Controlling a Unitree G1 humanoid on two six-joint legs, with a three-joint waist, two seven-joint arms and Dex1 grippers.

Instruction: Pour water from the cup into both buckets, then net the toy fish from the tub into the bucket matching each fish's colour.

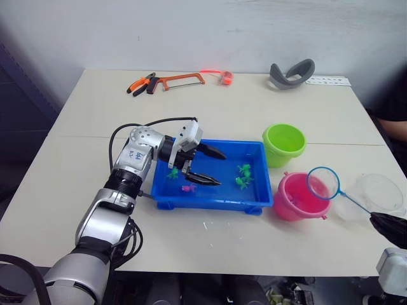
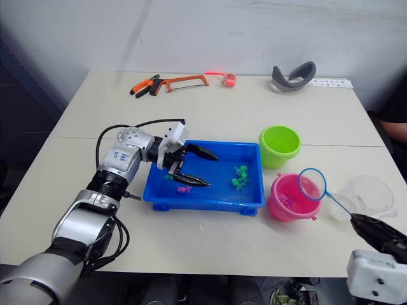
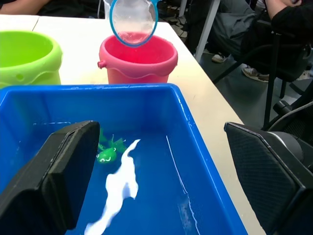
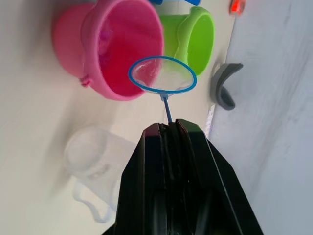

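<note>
On the bench, the net [image 1: 323, 183] in the right gripper's [image 4: 168, 128] closed jaws hangs above the pink bucket [image 1: 297, 197], fish [image 1: 243, 176] remain in the tub [image 1: 210, 202], left gripper [image 1: 206, 166] open.

A bright blue rectangular plastic tub [image 1: 210, 202] is sitting on the cream table [image 1: 95, 127]. Beside the tub are showing a lime green round pail [image 1: 283, 143], a pink round pail [image 1: 294, 202] and a blue-rimmed mesh net [image 1: 323, 183]; inside it, tiny green fish [image 1: 243, 169] and a magenta fish [image 1: 187, 188].

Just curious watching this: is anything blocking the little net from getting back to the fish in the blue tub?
Partly: the left gripper hangs open over the tub at its left end. The net is over the pink bucket; the nearest green fish look reachable.
</note>
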